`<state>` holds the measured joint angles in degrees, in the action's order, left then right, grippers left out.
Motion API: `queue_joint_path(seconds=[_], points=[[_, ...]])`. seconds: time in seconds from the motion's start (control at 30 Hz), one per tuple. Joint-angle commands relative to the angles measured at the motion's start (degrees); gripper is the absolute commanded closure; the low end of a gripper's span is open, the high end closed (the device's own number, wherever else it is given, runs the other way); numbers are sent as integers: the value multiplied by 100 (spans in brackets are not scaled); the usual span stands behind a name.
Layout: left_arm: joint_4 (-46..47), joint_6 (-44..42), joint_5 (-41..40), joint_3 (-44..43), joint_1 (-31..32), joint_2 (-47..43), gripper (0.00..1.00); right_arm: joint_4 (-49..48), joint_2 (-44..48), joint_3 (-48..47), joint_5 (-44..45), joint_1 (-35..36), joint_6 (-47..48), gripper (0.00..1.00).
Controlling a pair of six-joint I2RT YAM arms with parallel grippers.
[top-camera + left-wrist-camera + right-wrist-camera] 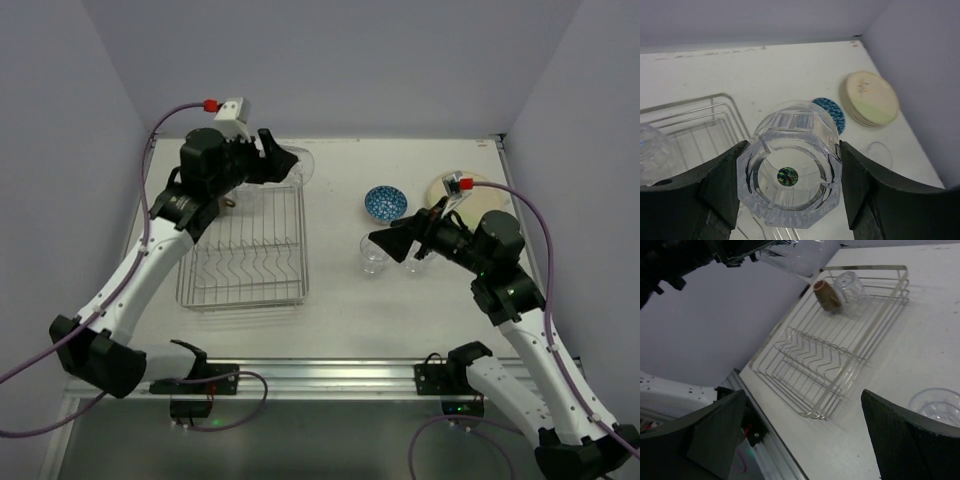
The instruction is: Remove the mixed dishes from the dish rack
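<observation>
My left gripper (284,160) is shut on a clear glass (790,172), held by its faceted base above the far right corner of the dish rack (243,248). In the rack's far end stand a small brown mug (826,295) and another clear glass (850,285), both upside down. Right of the rack, a blue-patterned bowl (385,203) and a stack of cream plates (870,98) sit on the table. My right gripper (386,242) hangs open with nothing in it beside two clear glasses (374,256) standing on the table.
The rack's near half holds only bare prongs (815,357). A metal rail (330,378) runs along the table's near edge by the arm bases. Walls close in the table at the back and both sides.
</observation>
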<state>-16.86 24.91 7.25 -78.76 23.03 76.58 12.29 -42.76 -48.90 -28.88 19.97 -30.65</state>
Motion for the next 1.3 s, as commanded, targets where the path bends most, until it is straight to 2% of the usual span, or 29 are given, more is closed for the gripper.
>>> queue_joint_path(seconds=[0.0,0.03,0.2,0.3,0.43,0.6,0.67,0.9,0.97,1.0,1.17,1.23,1.27], points=[[1693,741,1644,589,18,-659,100,-1769,-135,153,-1449,16,-845,1],[2287,874,1918,895,18,-740,100,-1974,-266,153,-1601,16,-1089,1],[3565,1909,3569,1424,26,-846,100,-3274,-680,206,-2050,69,-1776,2],[4558,2612,4055,1827,26,-899,100,-3882,-882,215,-2200,139,-2128,3],[5463,3178,4338,2136,131,-925,100,-4428,-1102,162,-2253,227,-2418,3],[5755,3424,4461,2365,299,-881,100,-5192,-1523,118,-2262,323,-2761,6],[5940,3512,4435,2506,325,-881,100,-5455,-1647,83,-2192,429,-2902,10],[6063,3442,4303,2717,325,-951,100,-5738,-1894,21,-1613,754,-3122,49],[6072,3416,4242,2769,325,-978,100,-5843,-1946,21,-1550,807,-3218,50],[6081,3398,4215,2796,325,-1021,100,-5896,-1964,30,-1533,859,-3262,59],[6019,3293,4057,2831,334,-1092,100,-6344,-2078,136,-1453,956,-3588,72],[6019,3293,4039,2840,334,-1092,100,-6371,-2113,83,-1515,974,-3623,87],[6019,3293,4039,2840,334,-1101,100,-6345,-2122,57,-1558,974,-3623,91]])
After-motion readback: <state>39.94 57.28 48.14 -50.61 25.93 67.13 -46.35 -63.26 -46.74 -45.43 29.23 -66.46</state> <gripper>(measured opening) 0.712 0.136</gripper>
